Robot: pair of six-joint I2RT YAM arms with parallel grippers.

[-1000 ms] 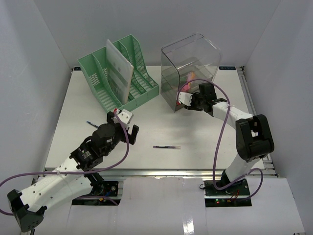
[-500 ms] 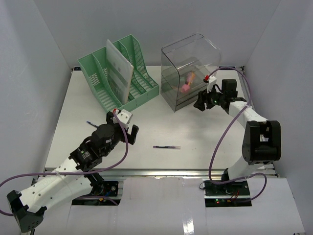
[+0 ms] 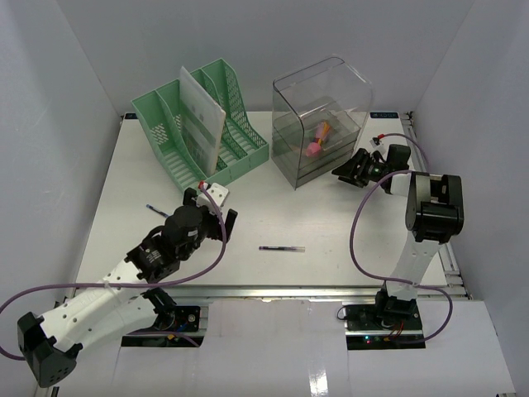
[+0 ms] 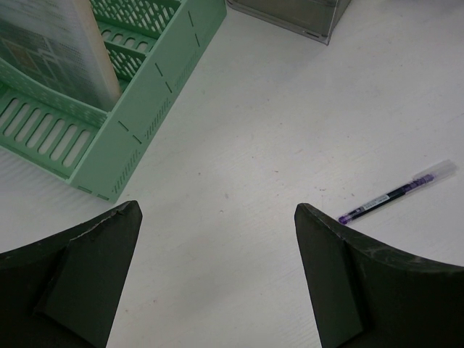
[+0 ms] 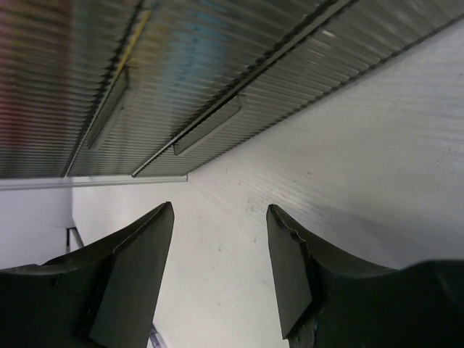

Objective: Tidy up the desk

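So the whole thing comes down to the pen (image 3: 281, 248), and I'm placing everything off that. It lies flat on the desk (image 3: 331, 219), which spreads out white all around it, rail edge on the near side. From above, its long axis runs pretty much side to side, parallel to that rail, clear cap end on the right. The left gripper (image 3: 212, 208) is near it, off its left end and a touch farther back, with the jaws spread wide and nothing in them. In the left wrist view the pen (image 4: 395, 194) sits out past the right finger, angled across the frame, not between the fingers at all. So I reckon that arm needs to shift right and turn its wrist so the jaws close across the barrel, not along it. The right gripper (image 3: 351, 171) is well away from the pen, back and to the right, up against the clear box (image 3: 322, 107), jaws apart and empty too. Left arm is clearly the nearer one.
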